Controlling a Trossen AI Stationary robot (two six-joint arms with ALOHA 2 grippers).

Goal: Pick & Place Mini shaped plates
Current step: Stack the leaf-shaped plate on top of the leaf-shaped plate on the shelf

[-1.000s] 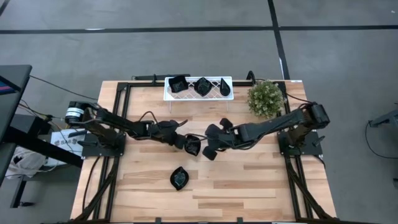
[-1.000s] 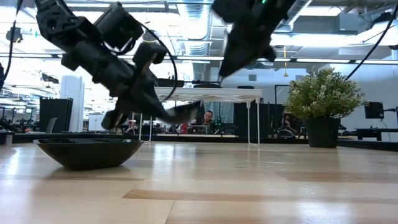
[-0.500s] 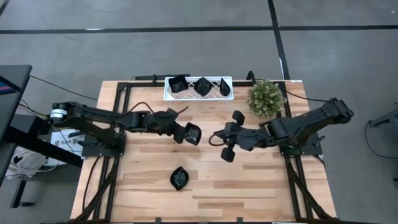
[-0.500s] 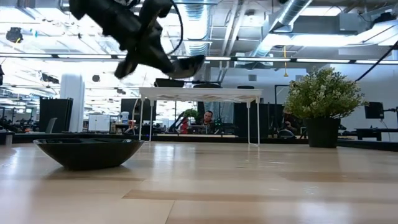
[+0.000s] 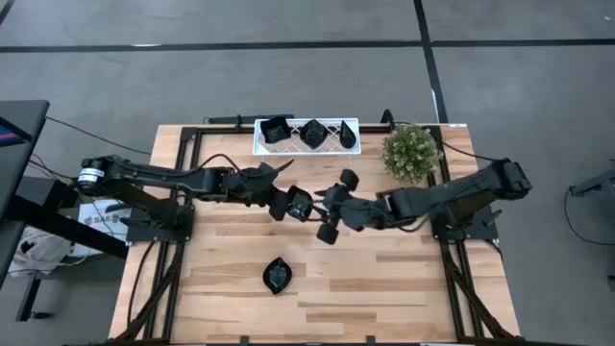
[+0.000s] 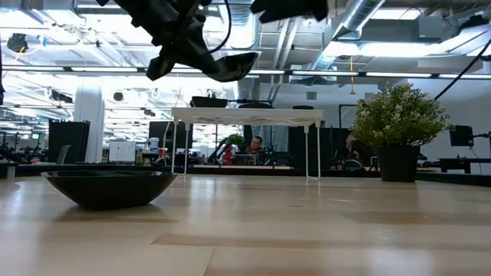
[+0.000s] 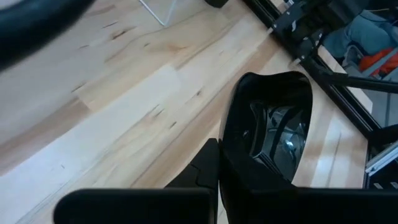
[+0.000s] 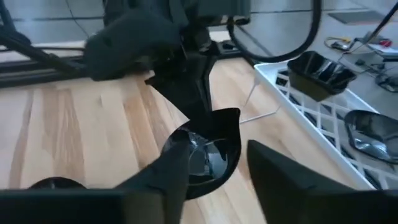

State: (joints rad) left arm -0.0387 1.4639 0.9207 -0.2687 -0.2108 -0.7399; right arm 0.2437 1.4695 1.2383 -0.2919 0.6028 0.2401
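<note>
Your light wooden table (image 5: 384, 279) carries a white lattice tray (image 5: 261, 144) at its far edge, holding three glossy black mini plates (image 5: 312, 133), with a green potted plant (image 5: 411, 152) just beside the tray. Your left gripper (image 5: 286, 204) is raised over the table's middle, pinching a glossy black pointed plate (image 5: 299, 204) by its edge, well above the wood in the low view. Your right gripper (image 5: 334, 204) has its fingers spread, right beside that plate. A black leaf-shaped plate (image 5: 277, 274) lies alone near the front.
</note>
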